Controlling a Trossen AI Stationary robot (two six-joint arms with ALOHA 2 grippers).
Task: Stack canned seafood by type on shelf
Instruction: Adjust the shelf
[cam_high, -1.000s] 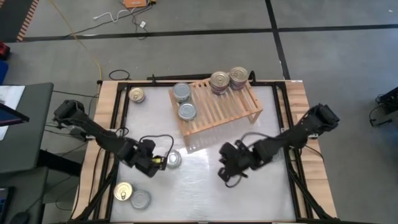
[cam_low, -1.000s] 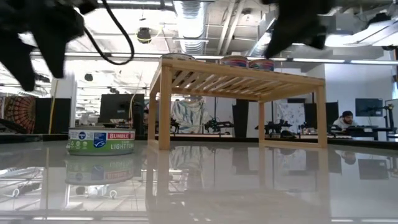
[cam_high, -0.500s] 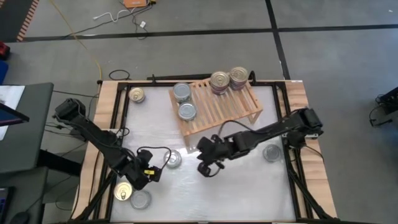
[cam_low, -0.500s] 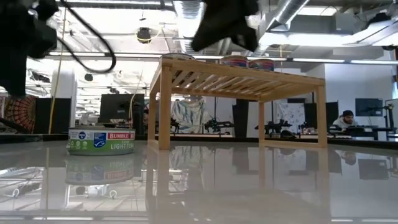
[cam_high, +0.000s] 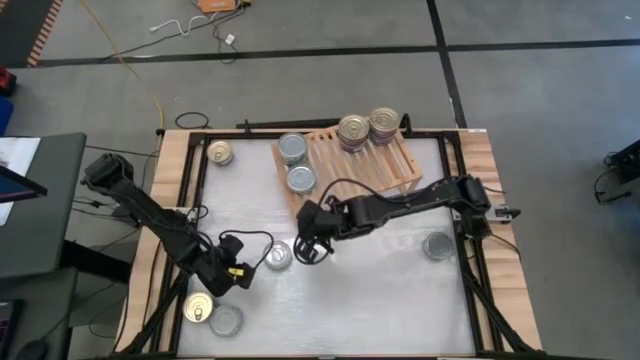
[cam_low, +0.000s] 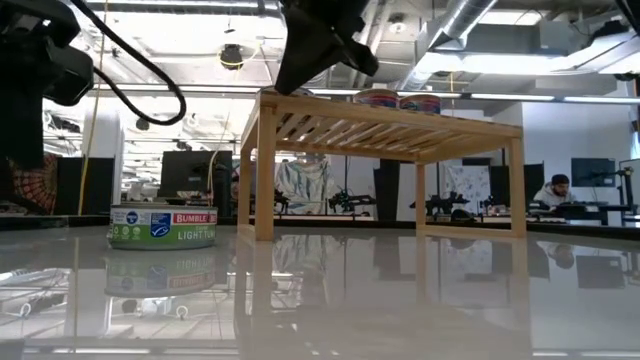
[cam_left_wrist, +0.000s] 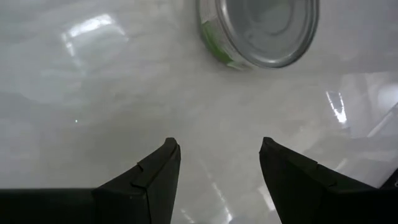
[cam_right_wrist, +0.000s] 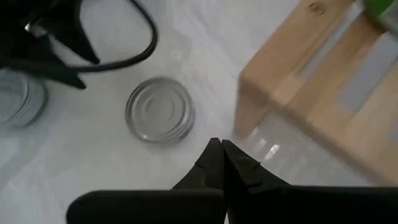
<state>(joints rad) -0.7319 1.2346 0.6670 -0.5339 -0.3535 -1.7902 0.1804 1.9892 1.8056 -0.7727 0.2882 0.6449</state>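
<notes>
Right gripper (cam_high: 308, 250), fingers pinched together w/ nothing held, hovers just beside silver-top tin (cam_high: 279, 256) near shelf (cam_high: 390, 175) front leg, prob. lining up. Left gripper (cam_high: 238, 277) half-spread, empty, near same tin.

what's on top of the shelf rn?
On the shelf: two silver-topped cans at its left end, and two short stacks at the far right corner. Cans beneath each stack's top one are mostly covered from above.
</notes>
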